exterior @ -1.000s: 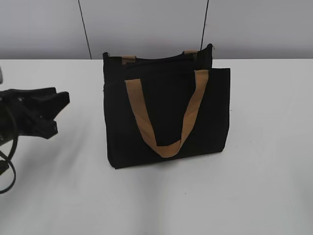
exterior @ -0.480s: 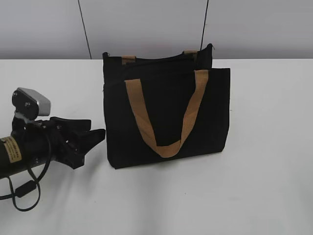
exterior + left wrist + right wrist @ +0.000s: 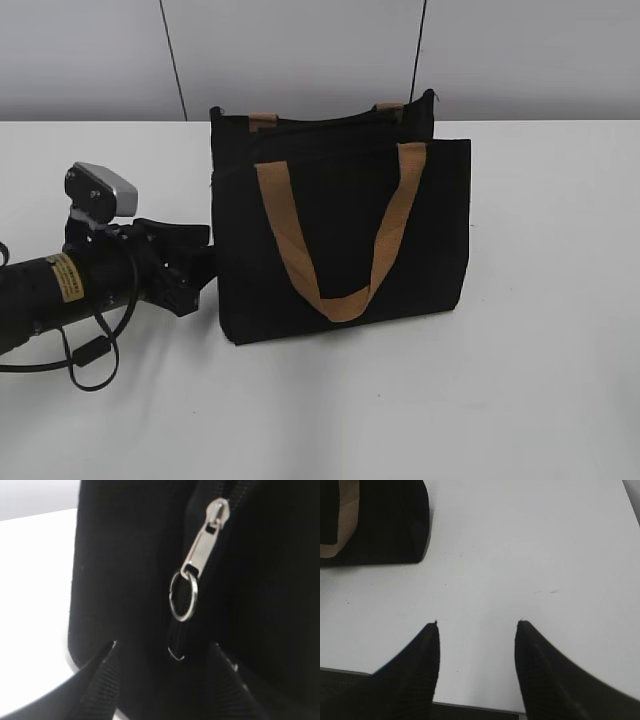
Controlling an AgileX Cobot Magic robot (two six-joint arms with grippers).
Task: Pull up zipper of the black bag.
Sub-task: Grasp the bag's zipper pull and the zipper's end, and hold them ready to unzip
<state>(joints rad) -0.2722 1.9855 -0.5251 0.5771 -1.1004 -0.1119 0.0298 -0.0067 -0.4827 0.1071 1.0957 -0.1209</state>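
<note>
The left gripper [image 3: 162, 652], a pair of black textured fingers, stands with its jaws spread apart and nothing between them. In the left wrist view its two fingertips [image 3: 107, 652] frame the side of the rectangular black fabric bag [image 3: 125, 570], very close to the cloth; whether they touch it cannot be told. Just above the gap between the tips hangs the small silver metal zipper [image 3: 202, 550]: its slider sits near the top of the view, its flat pull tab slants down and to the left, and a silver ring hangs from the tab's lower end. A short black strip hangs below the ring, reaching down to about the level of the fingertips.

In the exterior view the left gripper [image 3: 200, 262] sits low against the bag's left edge, on a black arm carrying a grey wrist camera [image 3: 103, 190] and a looped black cable [image 3: 85, 355]. The black bag [image 3: 340, 215] stands upright on the white table [image 3: 540, 330], with a tan-brown webbing handle [image 3: 335, 290] drooping in a U across its front panel.

The right gripper [image 3: 477, 630] hovers over bare table with its black fingers likewise parted and empty, well apart from the bag, whose corner shows at the upper left of the right wrist view.
</note>
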